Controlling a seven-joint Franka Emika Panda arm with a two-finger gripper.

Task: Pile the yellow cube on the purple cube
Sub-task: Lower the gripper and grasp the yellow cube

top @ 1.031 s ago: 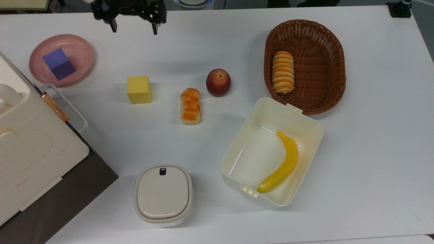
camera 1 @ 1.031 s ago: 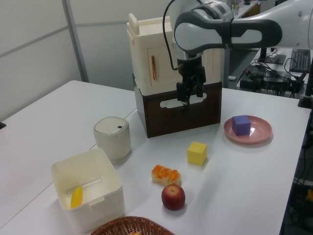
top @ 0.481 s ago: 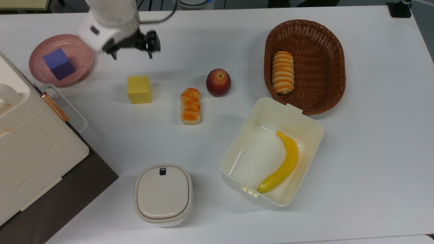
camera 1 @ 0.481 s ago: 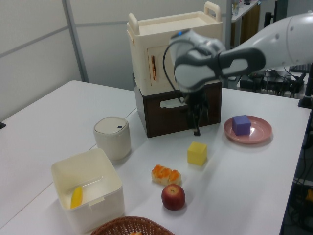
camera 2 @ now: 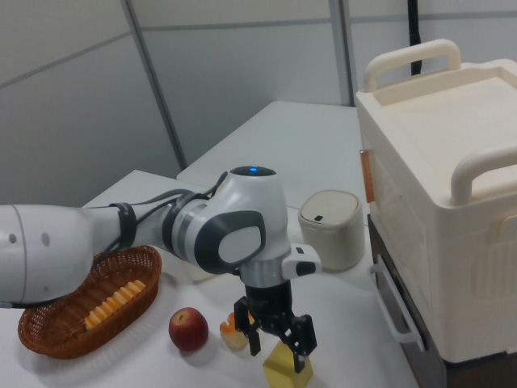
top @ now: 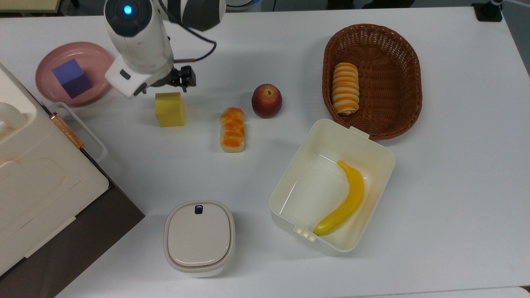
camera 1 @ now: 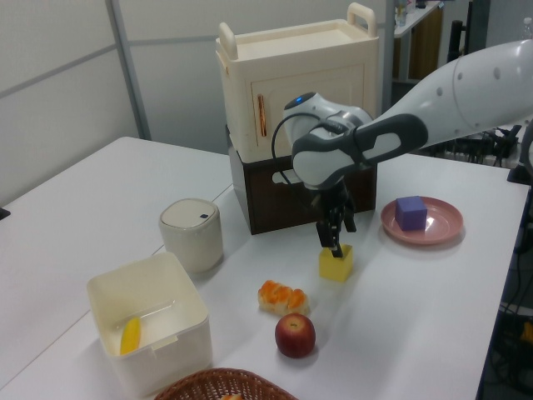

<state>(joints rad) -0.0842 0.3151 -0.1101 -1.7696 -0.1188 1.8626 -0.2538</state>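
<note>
Pink plate [top: 99,58] serves as the landmark: the purple cube [top: 71,78] sits on it, nothing stacked on top. Well apart from the plate, the yellow cube [top: 169,109] rests on the table, ungrasped, with the gripper [camera 2: 279,349] spread open above it, so grasping, lifting and stacking all remain.

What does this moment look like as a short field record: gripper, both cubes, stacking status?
gripper: open, fingers still above the yellow cube, not closed on it
yellow cube: on the white table, near the bread roll; point
purple cube: sits in the pink plate; point
stacking status: not yet done, cubes apart
</note>
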